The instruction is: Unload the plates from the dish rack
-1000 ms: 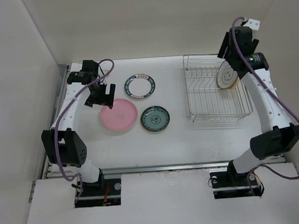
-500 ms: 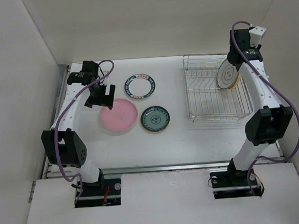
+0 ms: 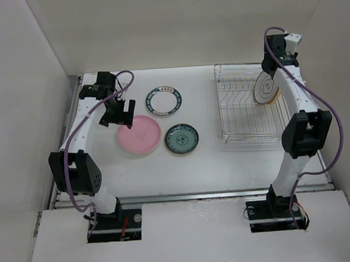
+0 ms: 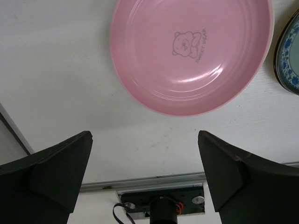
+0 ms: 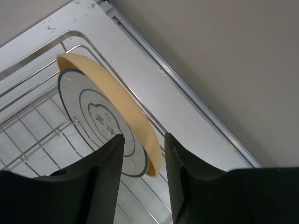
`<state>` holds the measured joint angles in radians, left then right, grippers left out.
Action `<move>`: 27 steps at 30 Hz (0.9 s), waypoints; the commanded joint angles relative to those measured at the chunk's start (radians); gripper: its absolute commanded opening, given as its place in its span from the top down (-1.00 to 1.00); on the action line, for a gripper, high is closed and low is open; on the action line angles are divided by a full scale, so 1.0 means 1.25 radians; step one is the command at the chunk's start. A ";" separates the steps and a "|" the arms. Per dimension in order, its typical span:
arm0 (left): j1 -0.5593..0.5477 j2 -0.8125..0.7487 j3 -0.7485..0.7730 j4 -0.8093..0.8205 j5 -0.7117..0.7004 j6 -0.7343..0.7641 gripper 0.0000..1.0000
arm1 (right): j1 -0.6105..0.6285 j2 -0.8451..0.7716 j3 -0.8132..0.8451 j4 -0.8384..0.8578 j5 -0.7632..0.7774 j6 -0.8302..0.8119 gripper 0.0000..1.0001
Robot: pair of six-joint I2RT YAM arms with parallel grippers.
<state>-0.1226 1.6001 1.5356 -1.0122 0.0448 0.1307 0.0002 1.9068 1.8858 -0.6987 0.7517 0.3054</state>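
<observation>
The silver wire dish rack [image 3: 245,112] stands at the right. In it, a white plate with grey rings [image 3: 265,88] leans against a yellow-orange plate [image 3: 274,95]. My right gripper [image 3: 271,68] hangs just above their top edges. In the right wrist view it [image 5: 144,137] is part open, and the yellow-orange rim [image 5: 126,105] and the white plate [image 5: 96,119] run down between its fingers. A pink plate [image 3: 138,135], a teal plate [image 3: 182,139] and a blue-rimmed white plate [image 3: 165,101] lie on the table. My left gripper [image 3: 116,115] is open and empty by the pink plate [image 4: 191,51].
The enclosure's back wall and right wall stand close behind the rack. A metal rail [image 5: 196,105] runs along the table's edge beside the rack. The teal plate's edge [image 4: 289,60] shows at the right of the left wrist view.
My right arm has folded in, its elbow swinging left and its wrist shifting a little left above the racked plates. The left arm and all plates have not moved.
</observation>
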 commanded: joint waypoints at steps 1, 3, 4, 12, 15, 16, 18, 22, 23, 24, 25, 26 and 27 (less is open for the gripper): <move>0.002 0.000 -0.004 -0.001 0.005 0.010 -0.90 | -0.005 0.018 0.033 0.047 -0.001 -0.016 0.09; 0.002 0.007 0.004 -0.001 0.005 0.010 -0.90 | -0.012 0.040 0.052 0.047 -0.001 -0.016 0.09; 0.002 0.007 0.004 -0.001 0.005 0.010 -0.90 | -0.012 0.059 0.052 0.047 -0.001 -0.016 0.13; 0.002 0.022 0.004 -0.009 0.005 0.010 -0.90 | -0.020 0.082 0.094 0.040 0.056 -0.023 0.51; 0.002 0.022 0.004 -0.009 0.012 0.010 -0.90 | -0.020 0.044 0.094 0.040 0.069 -0.023 0.82; 0.002 0.022 0.004 -0.009 0.012 0.010 -0.90 | -0.020 0.034 0.094 0.040 0.080 -0.023 0.88; 0.002 0.022 0.004 -0.009 0.012 0.010 -0.90 | -0.020 0.004 0.094 0.040 0.080 -0.038 0.97; 0.002 0.022 0.004 -0.016 0.019 0.010 -0.90 | -0.020 -0.040 0.085 0.047 0.129 -0.058 1.00; 0.002 0.022 0.004 -0.016 0.019 0.010 -0.90 | -0.020 -0.041 0.085 0.047 0.142 -0.065 1.00; 0.002 0.022 0.004 -0.016 0.019 0.010 -0.90 | -0.012 -0.051 0.085 0.047 0.175 -0.065 1.00; 0.002 0.022 0.004 -0.016 0.019 0.010 -0.90 | -0.012 -0.064 0.085 0.054 0.196 -0.078 1.00; 0.002 0.022 0.004 -0.016 0.019 0.010 -0.90 | -0.004 -0.072 0.085 0.062 0.222 -0.100 1.00; 0.002 0.022 0.011 -0.016 0.019 0.010 -0.90 | 0.008 -0.088 0.085 0.087 0.288 -0.134 1.00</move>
<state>-0.1226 1.6302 1.5356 -1.0138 0.0563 0.1307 -0.0170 1.9343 1.9430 -0.7441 0.9356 0.1707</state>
